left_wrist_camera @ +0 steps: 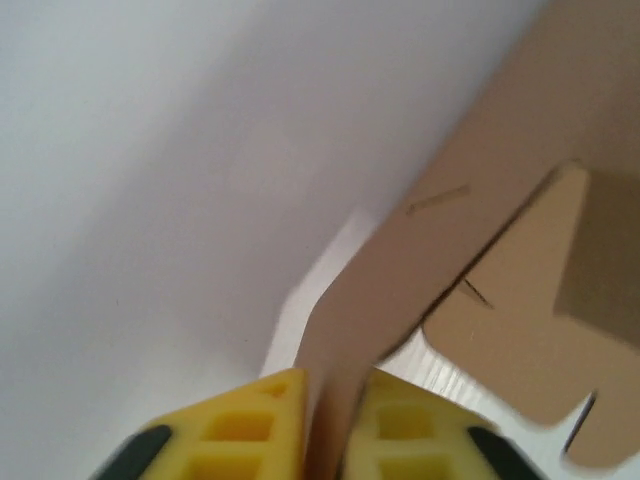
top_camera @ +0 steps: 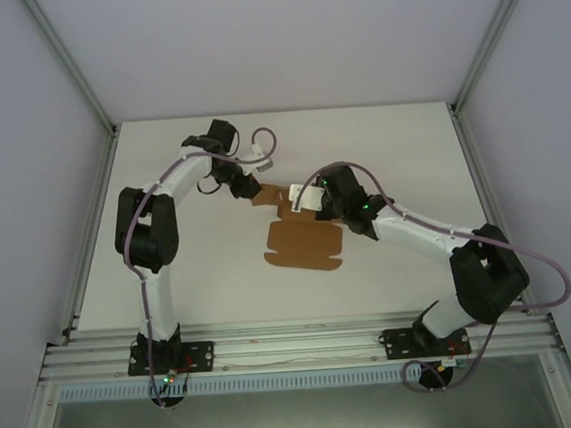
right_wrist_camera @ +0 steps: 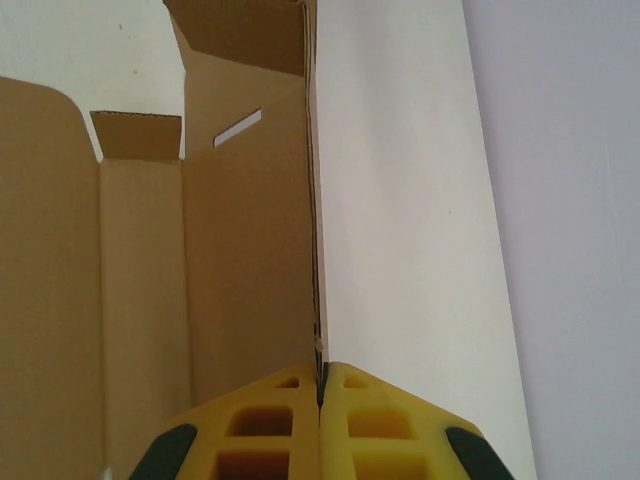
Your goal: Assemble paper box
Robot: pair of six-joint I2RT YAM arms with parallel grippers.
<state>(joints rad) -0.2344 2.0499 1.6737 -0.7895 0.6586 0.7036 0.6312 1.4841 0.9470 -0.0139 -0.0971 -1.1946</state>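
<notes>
Left of centre in the top view, your left gripper is closing on a flap at the upper-left corner of the paper box. Its wrist view shows the cardboard about to be pinched between the yellow fingers, probably to anchor that end. The box sits mid-frame on the white table, with its lower panel lying flat and its upper part lifted. Just right of that, your right gripper is closed on the thin edge of an upright wall, seemingly holding it erect so the fold can set.
</notes>
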